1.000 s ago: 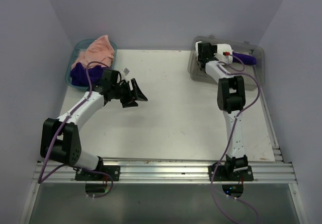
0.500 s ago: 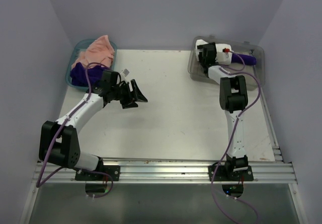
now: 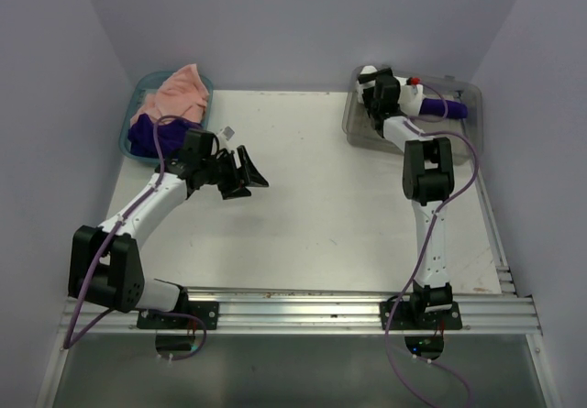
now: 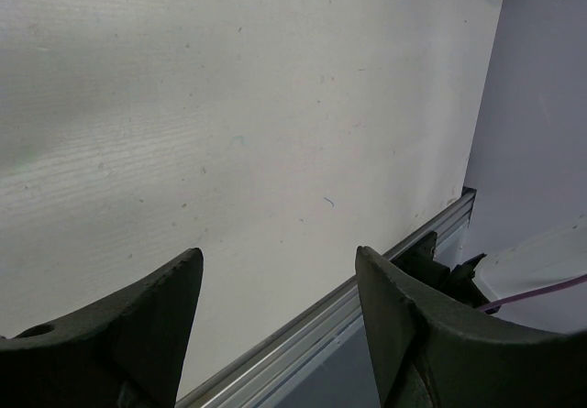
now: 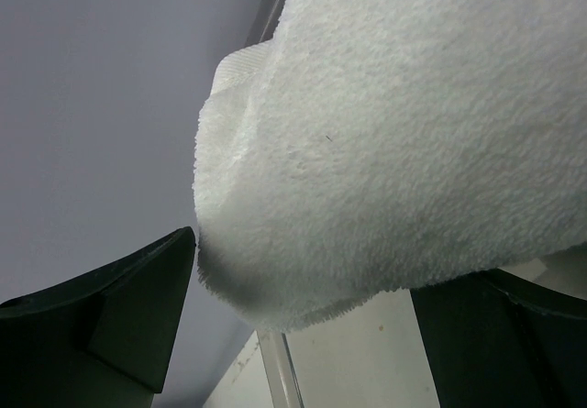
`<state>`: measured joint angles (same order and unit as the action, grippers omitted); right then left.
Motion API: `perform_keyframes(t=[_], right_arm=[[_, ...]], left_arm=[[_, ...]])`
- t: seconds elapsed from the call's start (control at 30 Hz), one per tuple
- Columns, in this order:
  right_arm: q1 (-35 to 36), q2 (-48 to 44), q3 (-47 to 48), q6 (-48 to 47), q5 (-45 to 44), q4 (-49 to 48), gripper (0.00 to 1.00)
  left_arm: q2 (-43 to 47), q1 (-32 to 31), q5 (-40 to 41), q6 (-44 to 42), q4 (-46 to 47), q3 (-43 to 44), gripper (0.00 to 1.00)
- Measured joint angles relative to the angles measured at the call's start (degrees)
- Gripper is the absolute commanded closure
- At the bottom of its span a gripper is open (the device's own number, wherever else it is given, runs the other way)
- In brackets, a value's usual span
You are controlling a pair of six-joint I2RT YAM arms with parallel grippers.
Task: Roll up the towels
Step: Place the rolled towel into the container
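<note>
In the right wrist view a rolled white towel (image 5: 413, 133) fills the space in front of my right gripper (image 5: 303, 275). The jaws stand wide apart on either side of the roll's end, open and not pressing it. From above, my right gripper (image 3: 376, 85) reaches into the clear bin (image 3: 473, 126), where a dark purple towel (image 3: 450, 108) lies as a roll. A peach-pink towel (image 3: 174, 92) and another purple towel (image 3: 147, 133) lie loose in the teal basket (image 3: 208, 88). My left gripper (image 3: 249, 179) hovers open over the bare table (image 4: 229, 105), with nothing between its fingers (image 4: 156, 335).
The teal basket stands at the table's back left corner and the clear bin at the back right. A small white tag (image 3: 229, 130) sits on the left arm's wrist. The aluminium rail (image 3: 303, 303) runs along the near edge.
My right gripper's jaws opened wider around the white towel, and its wrist turned and shifted slightly inside the bin. The left arm barely moved.
</note>
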<state>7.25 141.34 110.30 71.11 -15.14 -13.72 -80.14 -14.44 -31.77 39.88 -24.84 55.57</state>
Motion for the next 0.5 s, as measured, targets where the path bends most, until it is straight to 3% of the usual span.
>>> perform_keyframes(t=[0.5], right_arm=[[-0.83, 0.0, -0.39, 0.24, 4.31, 2.64, 0.02]], left_arm=[[1.51, 0.0, -0.02, 0.02, 0.33, -1.11, 0.28]])
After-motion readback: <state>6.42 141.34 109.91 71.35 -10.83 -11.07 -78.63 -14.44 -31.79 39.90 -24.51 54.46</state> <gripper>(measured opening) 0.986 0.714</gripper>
